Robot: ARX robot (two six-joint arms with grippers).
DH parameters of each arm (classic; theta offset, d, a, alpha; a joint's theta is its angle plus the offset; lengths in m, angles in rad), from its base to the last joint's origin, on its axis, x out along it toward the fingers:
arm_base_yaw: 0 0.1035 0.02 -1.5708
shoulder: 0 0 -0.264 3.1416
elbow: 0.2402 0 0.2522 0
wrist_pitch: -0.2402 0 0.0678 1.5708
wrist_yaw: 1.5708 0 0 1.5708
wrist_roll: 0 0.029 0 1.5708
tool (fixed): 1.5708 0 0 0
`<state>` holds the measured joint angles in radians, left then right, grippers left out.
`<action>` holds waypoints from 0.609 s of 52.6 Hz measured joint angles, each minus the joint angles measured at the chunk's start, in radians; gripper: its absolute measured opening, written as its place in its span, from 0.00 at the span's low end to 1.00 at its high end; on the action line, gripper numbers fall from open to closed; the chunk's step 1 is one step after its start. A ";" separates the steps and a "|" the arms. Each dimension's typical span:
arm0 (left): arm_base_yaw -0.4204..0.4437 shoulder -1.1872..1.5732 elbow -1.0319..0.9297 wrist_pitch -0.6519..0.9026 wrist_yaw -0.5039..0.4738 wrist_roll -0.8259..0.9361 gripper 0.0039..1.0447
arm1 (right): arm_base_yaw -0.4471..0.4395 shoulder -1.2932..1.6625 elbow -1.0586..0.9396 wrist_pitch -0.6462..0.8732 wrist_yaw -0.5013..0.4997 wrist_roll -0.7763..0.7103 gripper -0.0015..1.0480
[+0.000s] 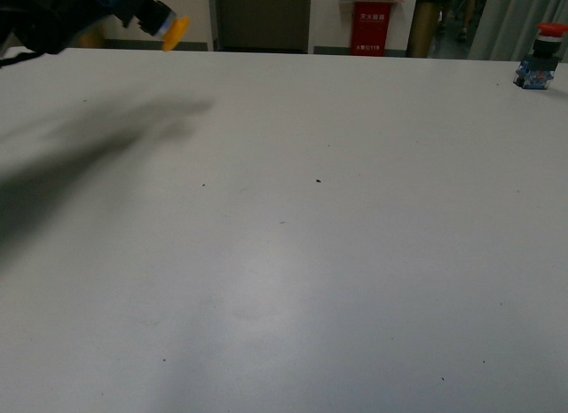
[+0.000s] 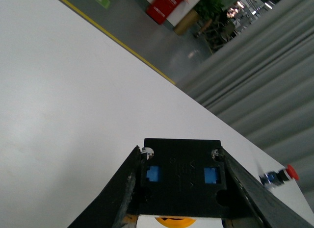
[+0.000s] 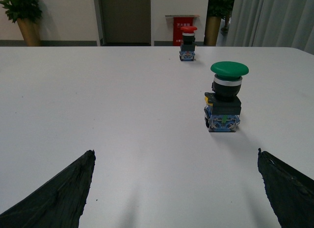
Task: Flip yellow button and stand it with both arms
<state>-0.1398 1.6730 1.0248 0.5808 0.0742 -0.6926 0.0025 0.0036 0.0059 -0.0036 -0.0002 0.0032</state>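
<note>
High above the white table at the far left, my left gripper [image 1: 133,11] is shut on the yellow button [image 1: 174,33], whose yellow cap sticks out to the right. In the left wrist view the yellow button's black block [image 2: 181,181] with two blue inserts fills the space between the fingers [image 2: 125,189], and a sliver of yellow cap shows beneath it. My right gripper [image 3: 176,189] is open over bare table, with nothing between its fingertips [image 3: 64,193]. The right arm is out of the front view.
A red-capped switch [image 1: 541,58] stands at the table's far right edge. A green-capped switch [image 3: 224,98] stands upright ahead of the right gripper, with the red-capped switch [image 3: 187,41] behind it. The left arm's shadow [image 1: 80,155] falls on the table's left side.
</note>
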 joint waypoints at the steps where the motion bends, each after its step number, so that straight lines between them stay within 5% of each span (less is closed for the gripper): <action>1: -0.004 0.005 0.000 0.003 0.005 -0.005 0.34 | 0.000 0.000 0.000 0.000 0.000 0.000 0.93; 32: -0.153 0.201 0.142 0.212 0.299 -0.251 0.34 | 0.000 0.000 0.000 0.000 0.000 0.000 0.93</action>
<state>-0.2924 1.8740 1.1671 0.7925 0.3729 -0.9436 0.0025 0.0036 0.0059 -0.0036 -0.0002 0.0032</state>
